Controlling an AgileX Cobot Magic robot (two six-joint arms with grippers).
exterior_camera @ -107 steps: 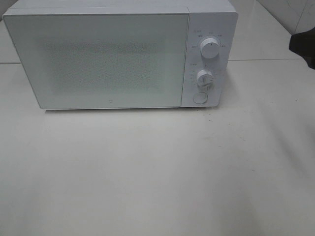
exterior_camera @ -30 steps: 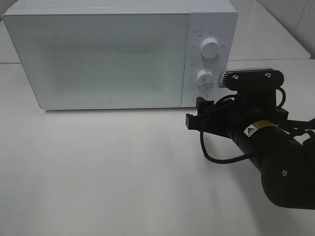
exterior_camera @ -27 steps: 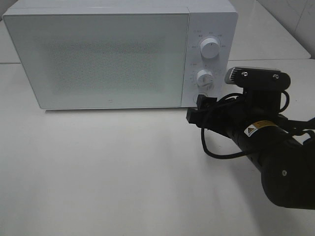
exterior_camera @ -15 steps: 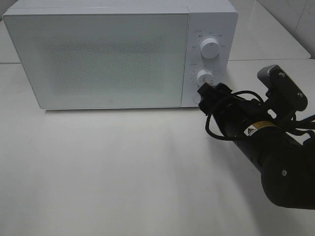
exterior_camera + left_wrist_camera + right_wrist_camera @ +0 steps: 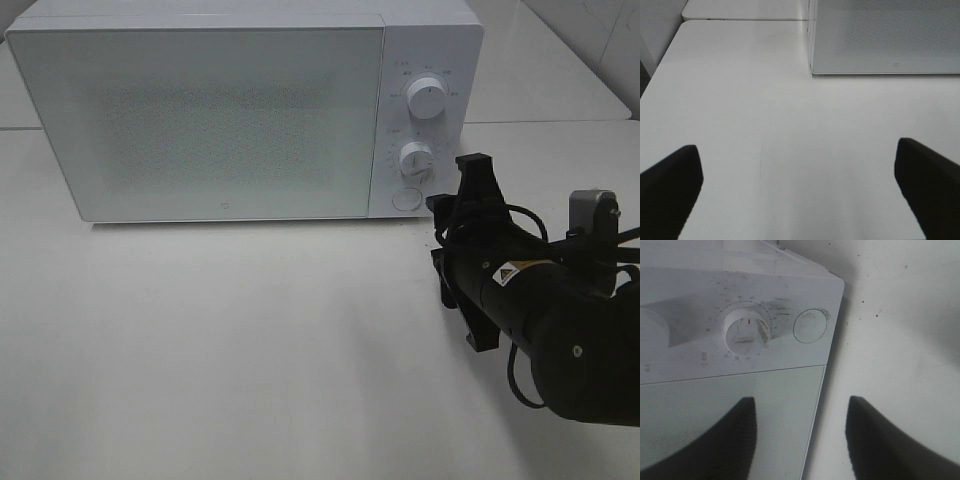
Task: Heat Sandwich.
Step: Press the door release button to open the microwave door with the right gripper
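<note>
Right gripper (image 5: 801,402) has rolled sideways, off the microwave (image 5: 220,110) button (image 5: 405,198).
Its jaws stand apart, empty; left gripper (image 5: 796,145) spread wide over the white table (image 5: 250,340) before the microwave.

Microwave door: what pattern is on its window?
A fine dotted mesh across the pale whitish door, plain around the edges. It shows best in the left wrist view.

The microwave (image 5: 230,110) looks smooth, slightly glossy plastic; the table (image 5: 250,350) smooth matt.

The microwave (image 5: 230,110) stands on the table (image 5: 250,350), right gripper (image 5: 801,400) just before its control panel (image 5: 425,130).
</note>
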